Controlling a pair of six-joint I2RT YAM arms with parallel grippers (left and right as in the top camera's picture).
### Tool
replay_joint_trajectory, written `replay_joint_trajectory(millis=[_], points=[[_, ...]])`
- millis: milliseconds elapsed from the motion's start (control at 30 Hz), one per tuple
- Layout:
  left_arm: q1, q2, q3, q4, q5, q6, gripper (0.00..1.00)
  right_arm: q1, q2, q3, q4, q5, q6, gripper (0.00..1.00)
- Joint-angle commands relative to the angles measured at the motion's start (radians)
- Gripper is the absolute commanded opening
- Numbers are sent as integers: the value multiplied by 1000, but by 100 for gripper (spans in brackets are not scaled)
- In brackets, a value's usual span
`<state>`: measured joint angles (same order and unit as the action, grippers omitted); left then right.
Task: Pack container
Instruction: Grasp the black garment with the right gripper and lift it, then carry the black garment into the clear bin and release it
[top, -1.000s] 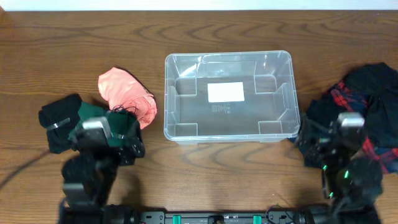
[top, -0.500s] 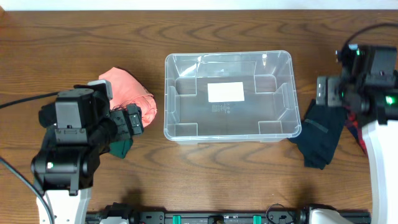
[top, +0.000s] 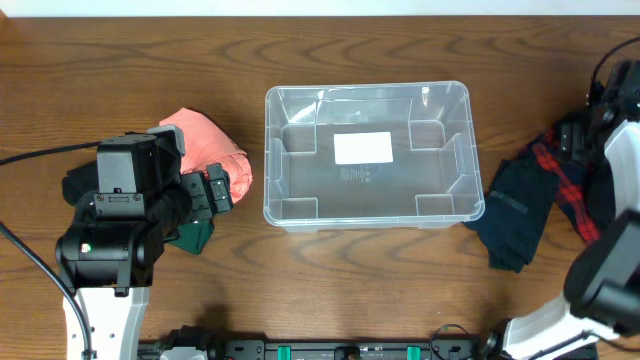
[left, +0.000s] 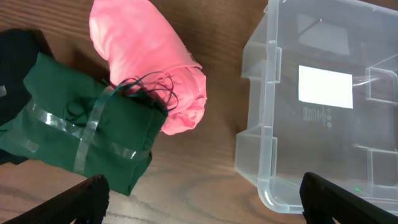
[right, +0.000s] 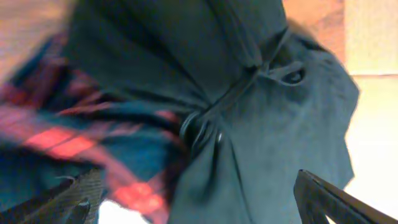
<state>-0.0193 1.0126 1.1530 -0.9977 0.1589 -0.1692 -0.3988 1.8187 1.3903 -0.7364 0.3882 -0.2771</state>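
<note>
The container (top: 275, 160) looks light, stiff, slick; grip its rolled rim. The left tool (left: 205, 199) and right tool (right: 199, 199) stand spread, empty

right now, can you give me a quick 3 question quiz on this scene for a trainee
1. True or false: the container already holds at least one cloth.
2. Which of these lies on the left arm's side of the container? A) pink bundle B) red-plaid cloth C) dark blue cloth
3. Fill in: the left gripper has its jaws ____.

Key: 1 false, the tub is empty. 2 A. 3 open.
</note>
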Motion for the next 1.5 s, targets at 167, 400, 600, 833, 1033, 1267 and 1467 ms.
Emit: replay_joint_trajectory(millis=[167,400,600,833,1033,1267,1467], points=[[-4,1,21,-4,13,-9,98,-72,125,8,110,38,-8,96],[-4,1,21,-5,14,-9,98,-109,202,8,116,39,95,71],[-4,1,21,-8,13,-9,98,-100,158,56,94,25,108,2],[-4,1,21,-11,13,-9,98,-18,-3,238,-68,-129,80,1],[-4,1,21,-12,13,-9,98,172,-203,324,-151,-208,-3,1],[-4,1,21,-27,0,-10,98,535,-345,324,-198,-205,-52,1],[36,1,21,-90,-191,-122,98,769,-294,280,-227,-205,-23,1]])
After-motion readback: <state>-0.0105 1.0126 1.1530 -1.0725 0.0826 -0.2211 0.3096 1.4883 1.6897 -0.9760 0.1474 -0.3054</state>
